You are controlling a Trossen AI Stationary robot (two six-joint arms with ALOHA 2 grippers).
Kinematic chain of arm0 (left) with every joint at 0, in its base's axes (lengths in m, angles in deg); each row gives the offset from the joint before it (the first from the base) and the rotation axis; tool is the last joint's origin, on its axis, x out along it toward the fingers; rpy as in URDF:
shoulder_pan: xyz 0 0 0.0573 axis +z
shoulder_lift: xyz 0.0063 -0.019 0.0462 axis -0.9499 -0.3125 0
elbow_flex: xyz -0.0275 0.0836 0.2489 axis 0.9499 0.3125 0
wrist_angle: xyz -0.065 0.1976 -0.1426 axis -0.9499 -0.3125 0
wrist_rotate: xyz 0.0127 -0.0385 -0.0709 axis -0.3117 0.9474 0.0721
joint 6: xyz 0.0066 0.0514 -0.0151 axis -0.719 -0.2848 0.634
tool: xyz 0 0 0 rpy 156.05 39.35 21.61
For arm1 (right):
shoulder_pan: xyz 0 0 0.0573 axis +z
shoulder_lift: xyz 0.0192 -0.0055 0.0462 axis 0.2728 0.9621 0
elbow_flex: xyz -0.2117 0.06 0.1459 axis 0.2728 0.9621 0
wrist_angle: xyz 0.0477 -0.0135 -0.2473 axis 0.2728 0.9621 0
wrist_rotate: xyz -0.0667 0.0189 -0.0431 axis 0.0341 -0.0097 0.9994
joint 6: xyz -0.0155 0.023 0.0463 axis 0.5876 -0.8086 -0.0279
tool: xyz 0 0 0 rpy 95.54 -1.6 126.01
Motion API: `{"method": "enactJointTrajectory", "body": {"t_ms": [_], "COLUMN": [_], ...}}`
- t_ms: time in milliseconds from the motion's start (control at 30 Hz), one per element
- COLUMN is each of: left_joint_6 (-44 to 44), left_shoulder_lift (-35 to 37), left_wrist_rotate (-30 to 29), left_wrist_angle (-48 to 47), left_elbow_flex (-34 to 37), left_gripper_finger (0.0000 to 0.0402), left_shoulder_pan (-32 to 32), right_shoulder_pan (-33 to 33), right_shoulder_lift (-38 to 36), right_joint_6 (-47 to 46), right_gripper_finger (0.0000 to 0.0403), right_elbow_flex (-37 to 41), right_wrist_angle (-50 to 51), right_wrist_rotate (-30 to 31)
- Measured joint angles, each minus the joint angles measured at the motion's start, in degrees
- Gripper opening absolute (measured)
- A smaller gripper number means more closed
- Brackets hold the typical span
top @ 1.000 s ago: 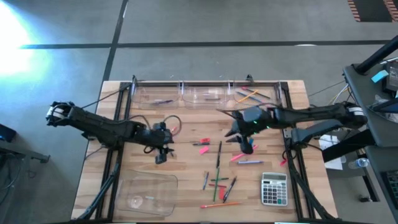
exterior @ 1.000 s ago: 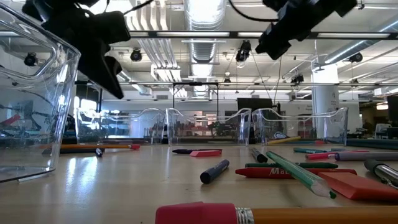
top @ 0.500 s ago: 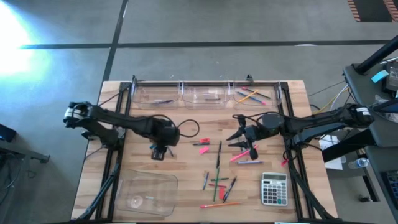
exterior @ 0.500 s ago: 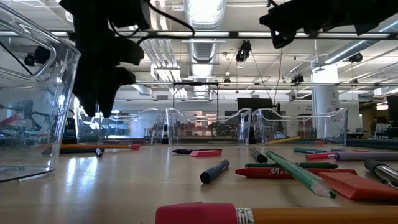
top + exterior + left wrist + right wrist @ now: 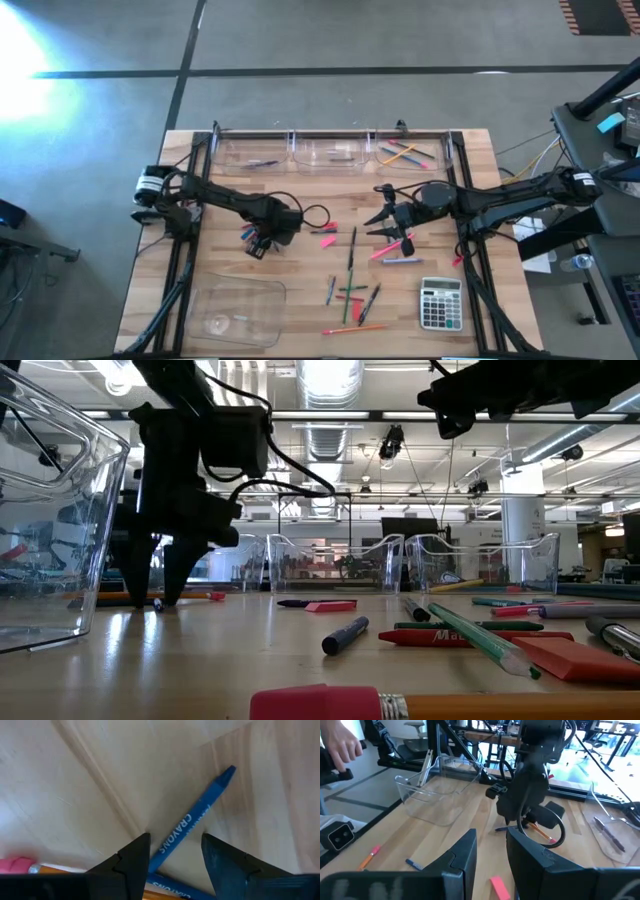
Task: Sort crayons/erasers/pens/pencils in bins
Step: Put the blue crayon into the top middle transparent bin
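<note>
My left gripper (image 5: 256,244) points straight down at the table's left middle, open. Its fingertips (image 5: 175,855) stand on either side of a blue crayon (image 5: 192,822), which lies flat on the wood. In the low view the fingers (image 5: 155,592) reach almost to the tabletop. A second blue crayon (image 5: 167,887) and an orange pencil (image 5: 55,869) lie just beside them. My right gripper (image 5: 380,225) hangs level above the table's middle, pointing left, open (image 5: 490,855) and with nothing in it. Three small clear bins (image 5: 330,152) stand along the far edge.
A large clear tray (image 5: 235,310) sits at the near left and a grey calculator (image 5: 440,303) at the near right. Pens, pencils, crayons and pink erasers (image 5: 325,236) lie scattered across the middle (image 5: 352,270). A person's hand (image 5: 342,745) shows beyond the table's near edge.
My left gripper has come down to the tabletop, rolled and tipped until it points straight down, its fingers now astride the blue crayon. My right gripper tipped up from pointing downward to level and then kept still.
</note>
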Motion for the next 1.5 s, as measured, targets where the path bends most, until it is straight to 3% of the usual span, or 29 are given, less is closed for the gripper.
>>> {"method": "enactJointTrajectory", "body": {"t_ms": [233,600,800,1100,1233,1500], "left_joint_6": [-1.49,-1.04,2.26,1.04,-2.69,-12.13], "left_shoulder_lift": [-2.75,-2.86,-1.05,5.34,6.71,4.44], "left_wrist_rotate": [0.33,0.93,5.41,4.31,-0.19,-0.77], "left_wrist_angle": [0.67,1.48,0.66,-2.75,-3.44,-0.54], "left_elbow_flex": [0.17,0.17,-4.69,-13.61,-17.48,-27.25], "left_gripper_finger": [0.0151,0.001,0.0006,0.0002,0.0002,0.0001], "left_shoulder_pan": [-0.13,-0.12,-0.25,1.42,5.24,18.9], "right_shoulder_pan": [0.0,0.0,0.0,0.0,0.0,0.0], "right_shoulder_lift": [0.0,0.0,0.0,-0.77,-0.71,-0.16], "right_joint_6": [0.13,0.54,-1.22,-0.62,0.02,0.02], "right_gripper_finger": [0.0097,0.0094,0.0088,0.0076,0.0071,0.0072], "right_elbow_flex": [-0.07,0.0,0.02,0.07,0.18,0.23], "right_wrist_angle": [0.11,0.09,0.74,1.0,0.92,0.37], "right_wrist_rotate": [0.0,-0.02,-0.02,1.6,1.97,4.55]}}
